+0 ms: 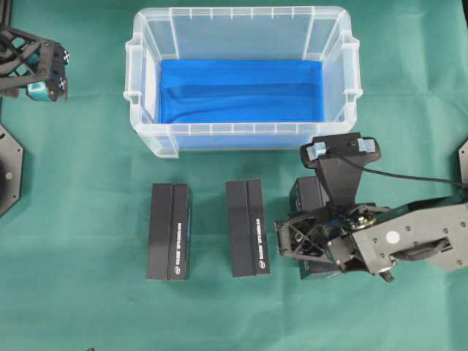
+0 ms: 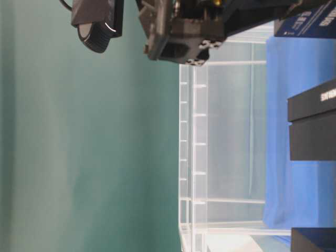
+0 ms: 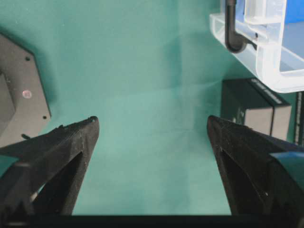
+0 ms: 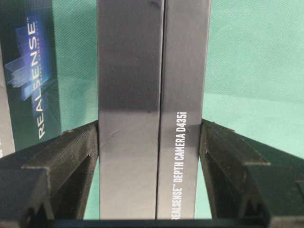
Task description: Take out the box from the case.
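Overhead, table-level and two wrist views of the box-removal task. The case [image 1: 241,80], a clear tub lined with blue cloth [image 1: 241,91], stands at the far centre of the green table cover [image 1: 88,307] and holds no box. Three black boxes lie outside it on the near side: the left box [image 1: 170,231], the middle box [image 1: 247,228], and the right box [image 4: 152,109], clamped between the fingers of the right gripper [image 4: 152,142]. The left gripper [image 3: 152,133] hangs spread wide over bare cover at far left, holding nothing. The box looks like stiff, light cardboard with a smooth, possibly slippery finish; its long flat sides suit a pinch. Legible print: "REALSENSE DEPTH CAMERA D435i"; a neighbouring blue face [image 4: 31,76] reads "REALSENSE".
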You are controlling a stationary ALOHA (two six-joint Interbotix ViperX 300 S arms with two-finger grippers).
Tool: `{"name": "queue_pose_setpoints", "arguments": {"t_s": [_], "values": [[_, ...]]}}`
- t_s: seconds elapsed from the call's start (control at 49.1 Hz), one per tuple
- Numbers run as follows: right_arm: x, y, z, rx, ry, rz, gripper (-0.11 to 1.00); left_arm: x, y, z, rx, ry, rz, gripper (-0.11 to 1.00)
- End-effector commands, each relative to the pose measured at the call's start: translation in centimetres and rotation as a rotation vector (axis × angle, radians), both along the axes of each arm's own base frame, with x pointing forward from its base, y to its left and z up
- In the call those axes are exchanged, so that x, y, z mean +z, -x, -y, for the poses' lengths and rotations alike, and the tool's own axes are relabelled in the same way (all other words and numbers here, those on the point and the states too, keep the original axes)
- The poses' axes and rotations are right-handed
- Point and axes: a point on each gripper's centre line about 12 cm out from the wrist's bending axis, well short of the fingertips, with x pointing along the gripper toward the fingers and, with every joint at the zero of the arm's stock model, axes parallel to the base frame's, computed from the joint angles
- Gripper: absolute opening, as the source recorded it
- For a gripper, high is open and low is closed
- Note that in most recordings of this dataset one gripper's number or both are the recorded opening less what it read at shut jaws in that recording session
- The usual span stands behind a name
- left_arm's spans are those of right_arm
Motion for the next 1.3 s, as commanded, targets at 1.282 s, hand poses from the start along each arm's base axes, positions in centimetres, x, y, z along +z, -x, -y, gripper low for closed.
{"name": "queue_pose_setpoints", "arguments": {"t_s": [1.282], "values": [[3.4, 0.0, 0.5, -0.001, -0.003, 0.084, 0.94, 0.5, -0.1, 0.0, -0.002, -0.004, 0.017, 0.99]]}}
